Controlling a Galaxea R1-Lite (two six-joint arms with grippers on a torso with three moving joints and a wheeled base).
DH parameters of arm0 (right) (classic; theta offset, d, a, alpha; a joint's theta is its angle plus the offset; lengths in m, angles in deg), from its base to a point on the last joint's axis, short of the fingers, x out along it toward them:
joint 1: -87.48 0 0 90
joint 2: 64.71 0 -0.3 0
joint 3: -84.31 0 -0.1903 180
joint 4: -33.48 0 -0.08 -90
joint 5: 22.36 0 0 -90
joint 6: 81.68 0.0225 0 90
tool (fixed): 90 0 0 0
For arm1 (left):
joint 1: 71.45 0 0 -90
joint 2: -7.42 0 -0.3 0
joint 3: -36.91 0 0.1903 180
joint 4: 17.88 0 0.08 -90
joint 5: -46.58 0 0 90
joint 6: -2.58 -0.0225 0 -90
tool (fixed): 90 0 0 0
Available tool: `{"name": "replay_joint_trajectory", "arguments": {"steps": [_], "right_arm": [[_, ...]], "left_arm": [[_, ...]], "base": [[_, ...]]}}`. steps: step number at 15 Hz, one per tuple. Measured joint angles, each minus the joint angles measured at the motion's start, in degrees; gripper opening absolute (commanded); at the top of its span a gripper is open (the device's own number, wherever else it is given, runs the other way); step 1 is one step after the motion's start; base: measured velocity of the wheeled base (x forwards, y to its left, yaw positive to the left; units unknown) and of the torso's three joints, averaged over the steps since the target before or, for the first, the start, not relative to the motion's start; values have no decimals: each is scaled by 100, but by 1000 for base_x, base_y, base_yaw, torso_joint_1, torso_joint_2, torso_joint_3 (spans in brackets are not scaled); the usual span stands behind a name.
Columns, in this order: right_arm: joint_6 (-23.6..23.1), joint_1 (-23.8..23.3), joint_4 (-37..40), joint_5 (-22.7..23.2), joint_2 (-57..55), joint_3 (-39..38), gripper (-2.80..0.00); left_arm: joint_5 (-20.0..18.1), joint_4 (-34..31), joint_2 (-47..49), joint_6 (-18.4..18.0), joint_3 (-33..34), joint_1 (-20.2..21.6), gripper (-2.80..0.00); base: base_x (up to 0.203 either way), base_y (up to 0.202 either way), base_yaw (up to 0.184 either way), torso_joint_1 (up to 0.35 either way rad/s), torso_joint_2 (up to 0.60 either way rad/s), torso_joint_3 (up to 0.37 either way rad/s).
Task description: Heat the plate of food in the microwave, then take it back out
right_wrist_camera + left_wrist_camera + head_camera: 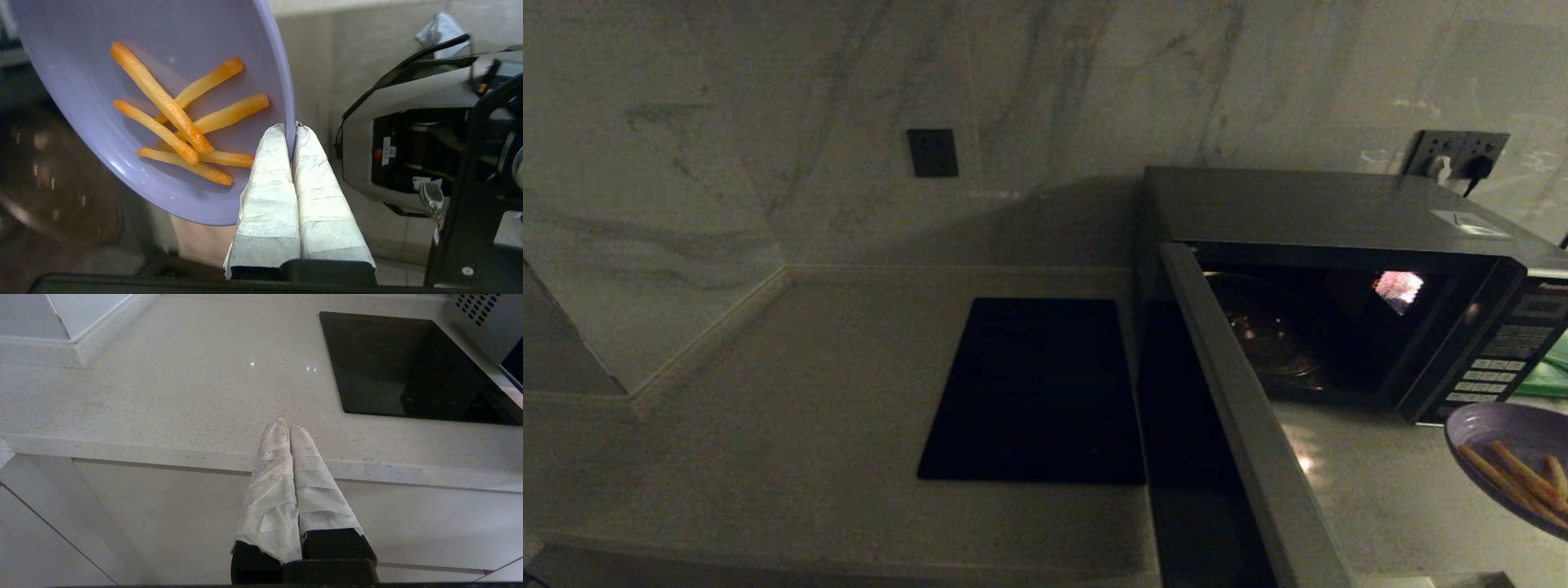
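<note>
The microwave stood on the pale speckled countertop against the marble wall, its door swung wide open toward the robot and its cavity lit by a small bright patch inside. The plate of food, a lilac plate with several orange-tan fries, hung in the air in front of the microwave's button panel, off to the panel's right and tilted rather than level. The right gripper was clamped on the plate's rim, one tape-wrapped finger on each face of it (the fries lay loose toward the lower side of the plate). A flat black slab lay on the countertop just beside the microwave's left wall. The left gripper hovered at the counter's front edge, left of the microwave, its wrapped fingers pressed together with nothing between them.
</note>
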Motion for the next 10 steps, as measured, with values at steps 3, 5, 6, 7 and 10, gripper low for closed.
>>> {"name": "replay_joint_trajectory", "arguments": {"steps": [3,5,6,7,10], "right_arm": [[-253,-628,6,7,-300,98,-280],[-541,-1121,-3,20,-507,193,-280],[-699,-1372,-14,25,-635,251,-280],[-851,-1579,-24,42,-770,326,-280],[-1151,-2013,-28,100,-1250,576,-280]], "left_arm": [[2,0,0,2,0,6,-280],[0,2,0,0,0,0,-280],[-2,0,0,2,0,-2,-280],[0,0,0,2,0,-2,-280],[0,0,0,2,0,0,-280]], "base": [[0,0,0,0,0,0],[0,0,0,0,0,0],[0,0,0,0,0,0],[0,0,0,0,0,0],[0,0,0,0,0,0]]}}
